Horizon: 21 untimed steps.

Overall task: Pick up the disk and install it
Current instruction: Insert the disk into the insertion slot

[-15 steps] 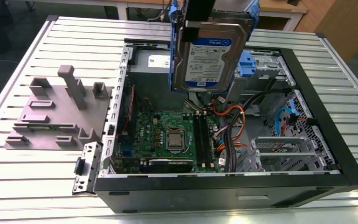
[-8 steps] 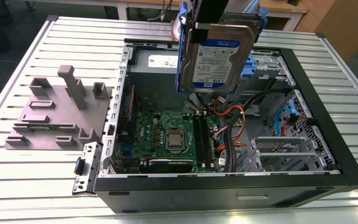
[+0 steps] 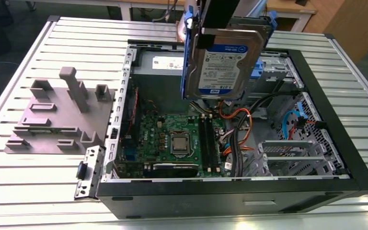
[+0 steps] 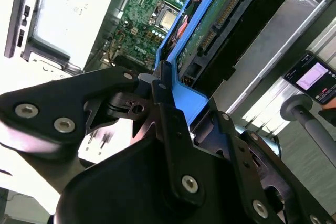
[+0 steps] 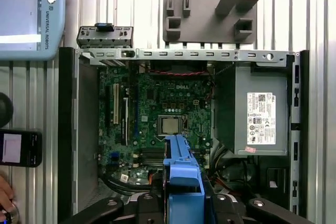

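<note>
The disk (image 3: 225, 60), a silver hard drive with a white-and-blue label in a blue plastic carrier, hangs upright above the back half of the open computer case (image 3: 235, 196). My gripper (image 3: 220, 17) is shut on the carrier's upper end. In the second wrist view, the black fingers (image 4: 160, 90) clamp the blue carrier (image 4: 184, 95), and the drive's circuit-board side (image 4: 215, 19) faces outward. In the first wrist view, the carrier (image 5: 181, 169) juts from the gripper (image 5: 182, 203) over the motherboard (image 5: 163, 114).
Inside the case are the motherboard (image 3: 174, 141), orange and black cables (image 3: 238, 120), a metal drive bay (image 3: 286, 151) and a grey power supply (image 5: 261, 114). A grey fixture block (image 3: 59, 115) stands on the slatted table at the exterior view's left. A pendant (image 5: 31, 14), phone (image 5: 18, 148) and hand (image 5: 4, 203) lie beside the case.
</note>
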Each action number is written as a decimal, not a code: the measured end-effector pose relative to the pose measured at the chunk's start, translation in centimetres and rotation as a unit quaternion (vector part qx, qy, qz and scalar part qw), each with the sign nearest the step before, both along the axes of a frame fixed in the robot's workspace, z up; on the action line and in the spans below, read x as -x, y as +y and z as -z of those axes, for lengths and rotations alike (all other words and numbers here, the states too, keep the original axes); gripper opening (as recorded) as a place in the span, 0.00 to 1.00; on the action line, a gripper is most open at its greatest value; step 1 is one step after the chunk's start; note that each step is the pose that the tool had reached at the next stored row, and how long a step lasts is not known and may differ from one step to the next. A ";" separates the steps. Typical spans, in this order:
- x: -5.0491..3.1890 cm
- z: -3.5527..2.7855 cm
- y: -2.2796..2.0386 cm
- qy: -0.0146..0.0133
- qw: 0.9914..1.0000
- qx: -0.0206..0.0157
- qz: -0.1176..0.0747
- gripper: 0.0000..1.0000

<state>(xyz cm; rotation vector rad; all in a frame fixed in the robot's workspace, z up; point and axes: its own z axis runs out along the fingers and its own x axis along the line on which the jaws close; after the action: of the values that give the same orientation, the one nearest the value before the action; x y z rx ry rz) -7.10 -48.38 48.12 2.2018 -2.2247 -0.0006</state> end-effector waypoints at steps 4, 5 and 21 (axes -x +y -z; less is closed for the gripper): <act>0.00 0.01 -0.86 0.000 1.000 0.001 0.000 0.36; -0.01 0.03 -1.16 0.000 1.000 0.001 0.000 0.36; -3.58 0.47 -2.76 0.000 1.000 0.001 0.000 0.36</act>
<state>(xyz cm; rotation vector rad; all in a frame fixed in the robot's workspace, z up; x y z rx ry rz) -3.51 -51.15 47.65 2.2006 -2.2234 0.0016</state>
